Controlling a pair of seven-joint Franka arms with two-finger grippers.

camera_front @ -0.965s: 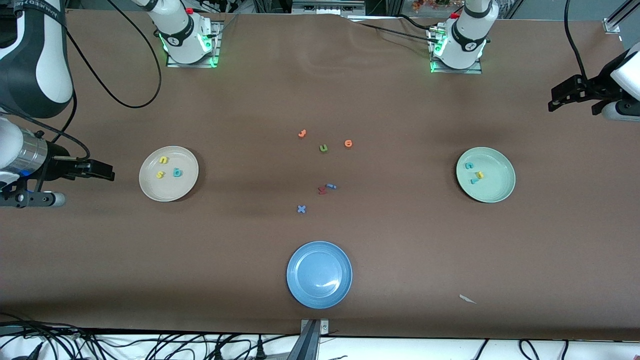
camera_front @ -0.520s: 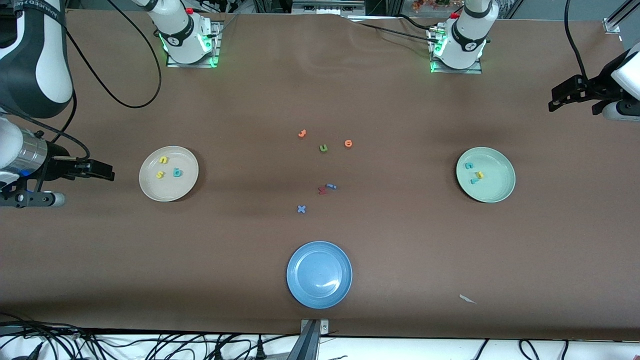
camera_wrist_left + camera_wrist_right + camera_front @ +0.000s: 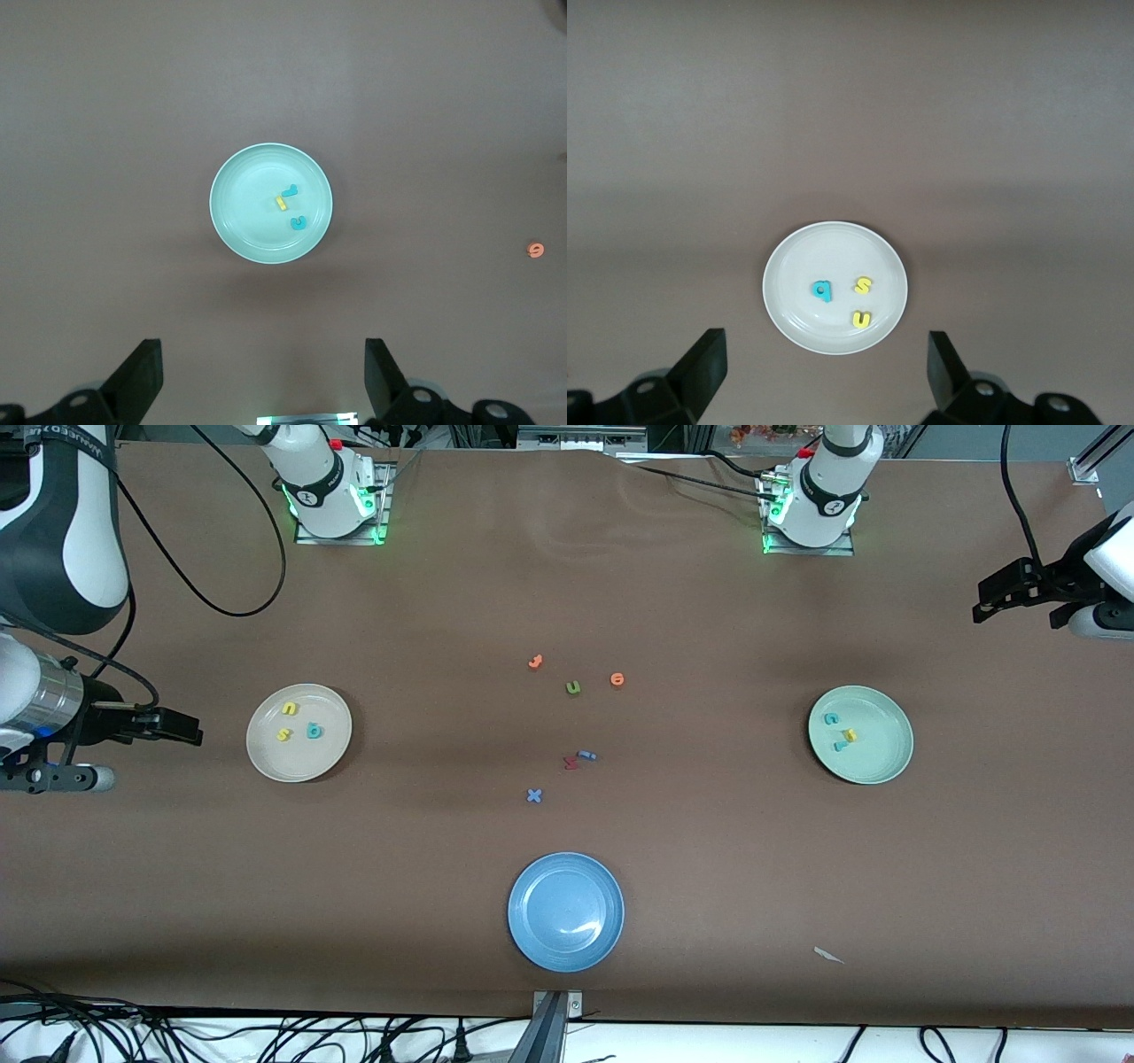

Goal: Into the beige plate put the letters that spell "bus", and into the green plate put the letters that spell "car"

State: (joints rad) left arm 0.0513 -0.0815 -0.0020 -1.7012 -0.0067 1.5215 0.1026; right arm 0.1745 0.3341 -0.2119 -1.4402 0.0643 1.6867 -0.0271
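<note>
Showing my sort as finished, I judge: "bus" [image 3: 299, 723] in beige plate [image 3: 266, 757] at 9 o'clock, "car" [image 3: 840, 732] in green plate [image 3: 890, 766] at 3; left gripper [image 3: 262, 376] and right gripper [image 3: 826, 372] wait above their plates, fingers wide, empty.

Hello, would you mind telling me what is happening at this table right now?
Two robot arms have been sorting foam letters into plates. The beige plate holds the teal b, yellow u and yellow s; the green plate holds the teal c, yellow a and teal r. The left claw and right claw are open and hold nothing, one above each plate. Spare letters lie mid-table, and the blue plate holds none.
</note>
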